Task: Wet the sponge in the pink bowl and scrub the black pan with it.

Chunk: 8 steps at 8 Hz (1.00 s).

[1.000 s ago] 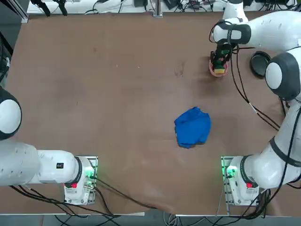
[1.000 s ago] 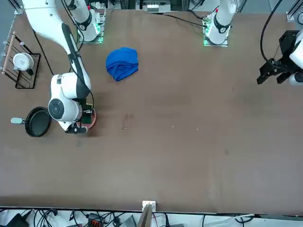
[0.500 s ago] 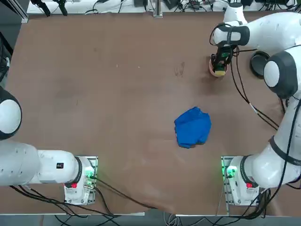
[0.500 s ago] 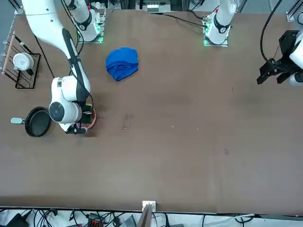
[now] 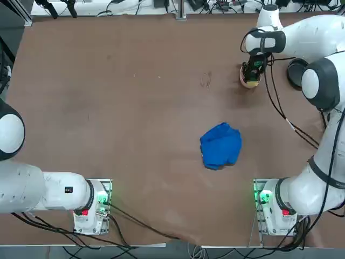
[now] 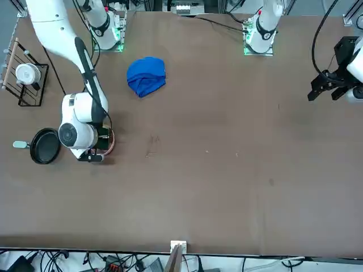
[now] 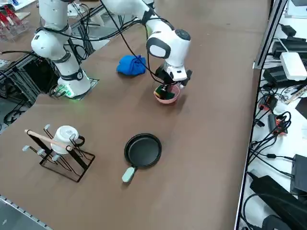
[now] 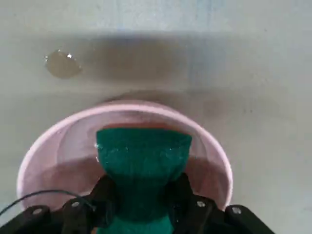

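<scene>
Small rectangular green-topped sponge [image 8: 142,168]: pinched at its waist between the two black fingers [image 8: 105,195] of the right end effector [image 8: 141,204], free end down inside the small round pale-pink bowl [image 8: 214,161]. In the wrist view the sponge face glistens along its leading edge and meets a glossy surface in the bowl; I judge it is touching liquid, though the water level cannot be read outright. Yellow underside not visible there.

Change over the last second, top view: the right end effector [image 5: 252,70] has slid a little away from the upper edge of the frame and settled more squarely over the bowl [image 5: 243,82], right of centre near the top. In the front view the wrist has likewise shifted slightly down-frame over the bowl [image 6: 109,141]. Reads as the dip deepening, not a withdrawal.

Meaning: wetting stage is under way or nearly complete; scrubbing not begun.

Small round black frying pan with short light handle [image 7: 143,150]: empty, untouched, near the bowl on the worktop [image 7: 206,143]. In the top view it sits just right of the bowl, partly behind the arm [image 5: 295,73].

Outward: crumpled blue cloth [image 5: 220,145] mid-frame, well apart from bowl. Wire rack holding a white mug [image 7: 64,143] at lower left of the side view. A droplet or wet spot [image 8: 62,64] on the worktop beyond the bowl.
</scene>
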### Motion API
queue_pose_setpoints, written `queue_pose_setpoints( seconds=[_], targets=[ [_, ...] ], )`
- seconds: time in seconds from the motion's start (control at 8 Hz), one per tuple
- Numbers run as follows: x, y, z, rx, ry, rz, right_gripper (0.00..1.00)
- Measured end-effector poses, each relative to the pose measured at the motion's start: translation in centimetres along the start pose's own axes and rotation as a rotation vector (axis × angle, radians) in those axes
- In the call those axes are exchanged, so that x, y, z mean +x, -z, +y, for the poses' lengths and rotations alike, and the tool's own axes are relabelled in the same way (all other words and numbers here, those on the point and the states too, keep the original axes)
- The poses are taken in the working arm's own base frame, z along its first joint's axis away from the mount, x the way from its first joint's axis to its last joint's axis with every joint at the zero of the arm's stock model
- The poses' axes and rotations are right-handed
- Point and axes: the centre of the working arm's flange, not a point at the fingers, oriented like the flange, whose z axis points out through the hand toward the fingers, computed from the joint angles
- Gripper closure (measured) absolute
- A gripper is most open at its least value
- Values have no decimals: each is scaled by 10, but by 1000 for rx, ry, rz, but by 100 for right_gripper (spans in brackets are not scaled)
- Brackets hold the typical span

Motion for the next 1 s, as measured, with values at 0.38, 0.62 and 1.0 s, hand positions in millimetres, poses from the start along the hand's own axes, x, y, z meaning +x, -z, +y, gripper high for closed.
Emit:
queue_pose_setpoints(
  seconds=[0.38, 0.62, 1.0],
  targets=[
    [0, -5, 0, 6, -2, 39, 47],
    [-1, -5, 0, 8, -2, 46, 47],
    [-4, -15, 2, 9, -5, 62, 48]
  ],
)
